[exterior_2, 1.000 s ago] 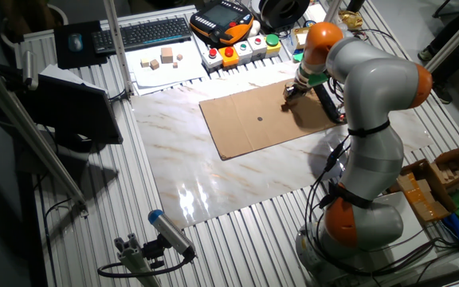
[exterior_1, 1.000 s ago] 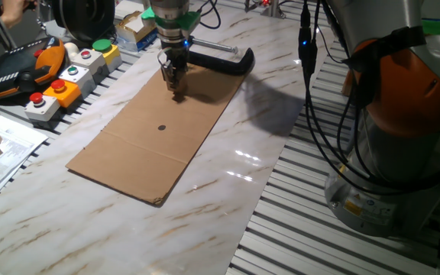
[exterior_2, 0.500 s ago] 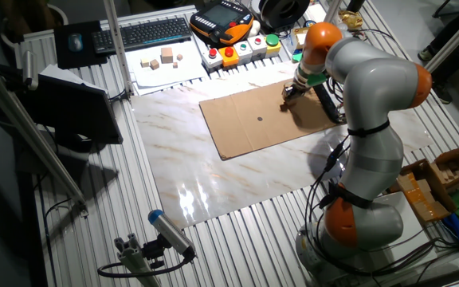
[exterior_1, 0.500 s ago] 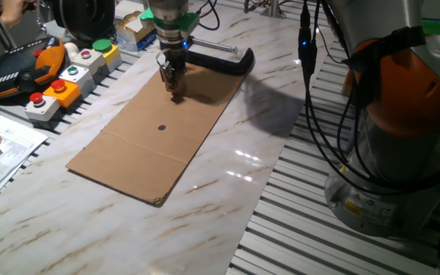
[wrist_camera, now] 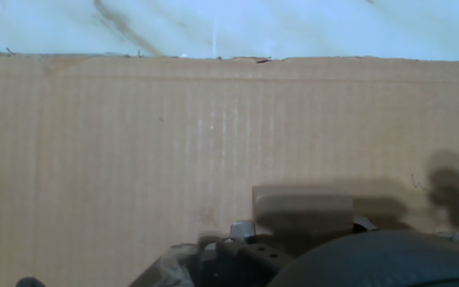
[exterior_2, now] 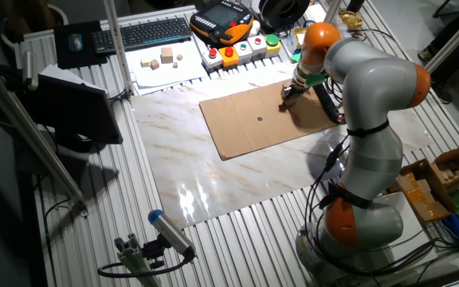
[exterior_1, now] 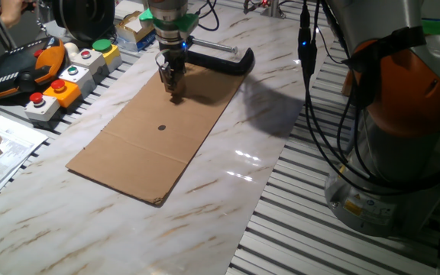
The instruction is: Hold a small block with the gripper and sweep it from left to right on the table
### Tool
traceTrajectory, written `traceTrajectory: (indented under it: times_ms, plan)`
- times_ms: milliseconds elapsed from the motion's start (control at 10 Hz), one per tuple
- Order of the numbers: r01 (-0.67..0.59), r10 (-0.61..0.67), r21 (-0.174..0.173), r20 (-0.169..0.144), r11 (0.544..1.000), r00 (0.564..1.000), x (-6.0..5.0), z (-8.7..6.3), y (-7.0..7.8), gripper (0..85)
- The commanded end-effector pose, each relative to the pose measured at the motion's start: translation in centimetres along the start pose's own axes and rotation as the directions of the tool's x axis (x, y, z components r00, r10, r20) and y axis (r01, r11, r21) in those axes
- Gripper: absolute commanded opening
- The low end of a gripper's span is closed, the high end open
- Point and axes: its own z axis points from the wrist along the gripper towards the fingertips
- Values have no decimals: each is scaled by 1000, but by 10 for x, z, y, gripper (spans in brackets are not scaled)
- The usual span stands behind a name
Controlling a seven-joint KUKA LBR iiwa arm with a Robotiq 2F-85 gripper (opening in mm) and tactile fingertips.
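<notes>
My gripper (exterior_1: 174,90) reaches down onto the far end of a brown cardboard sheet (exterior_1: 151,145) that lies on the white marble table (exterior_1: 281,153). Its black fingers stand partly open, tips at the cardboard. In the hand view a light-tan small block (wrist_camera: 301,199) sits just ahead of the dark hand, resting on the cardboard (wrist_camera: 134,159) in shadow; the fingers appear shut on it. From the other fixed view the gripper (exterior_2: 285,97) is near the cardboard's (exterior_2: 253,119) far right corner; the block is a small dark shape just under the fingers there.
A black C-clamp (exterior_1: 224,59) lies right behind the gripper. Coloured button boxes (exterior_1: 67,80) and a teach pendant (exterior_1: 14,72) line the table's left edge. A paper with wooden cubes (exterior_2: 162,60) and a keyboard (exterior_2: 146,32) sit beyond. The arm's base (exterior_1: 403,114) stands at right.
The gripper has crept a little to the left, keeping its fingers as they were. Nothing else has moved.
</notes>
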Motion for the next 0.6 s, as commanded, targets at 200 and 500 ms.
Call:
traceTrajectory:
  times_ms: [200, 500]
  plan:
    - [-4, 4, 1, -4, 1000, 1000, -1, -1, 4, 7]
    - [-5, 5, -6, -6, 1000, 1000, -2, 0, 9, 7]
